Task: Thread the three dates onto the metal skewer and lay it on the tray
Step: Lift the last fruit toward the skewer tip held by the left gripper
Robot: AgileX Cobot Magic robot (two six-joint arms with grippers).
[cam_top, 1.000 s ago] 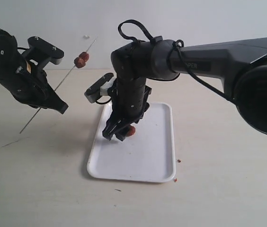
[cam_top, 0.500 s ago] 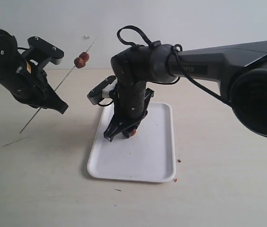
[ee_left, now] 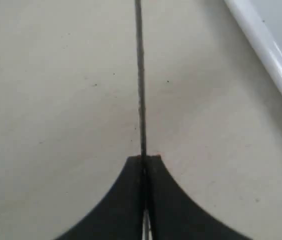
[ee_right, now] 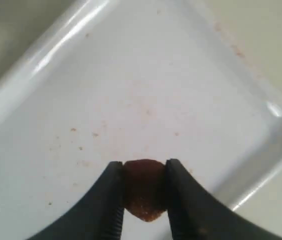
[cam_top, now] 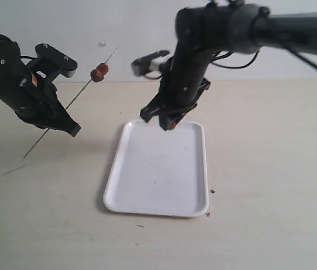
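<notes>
Right gripper [ee_right: 144,165] hung above the far end of the tray [cam_top: 157,180], its jaws partly closed and pinching one date [ee_right: 142,196] between the fingertips, clear of the tray's surface. Left gripper [ee_left: 144,159] was clamped tight on the metal skewer [cam_top: 81,91], which slanted upward over the table to the left of the tray, with the other two dates [cam_top: 98,72] threaded side by side near its upper tip.

Both arms are matte black with rounded housings. The left arm [cam_top: 7,73] shows an orange marking [cam_top: 34,81] and a black camera box [cam_top: 56,59] near its wrist. The right arm [cam_top: 231,25] trails black cables [cam_top: 238,66]. The right gripper [ee_right: 144,165] has tapered black fingers [ee_right: 106,205].
</notes>
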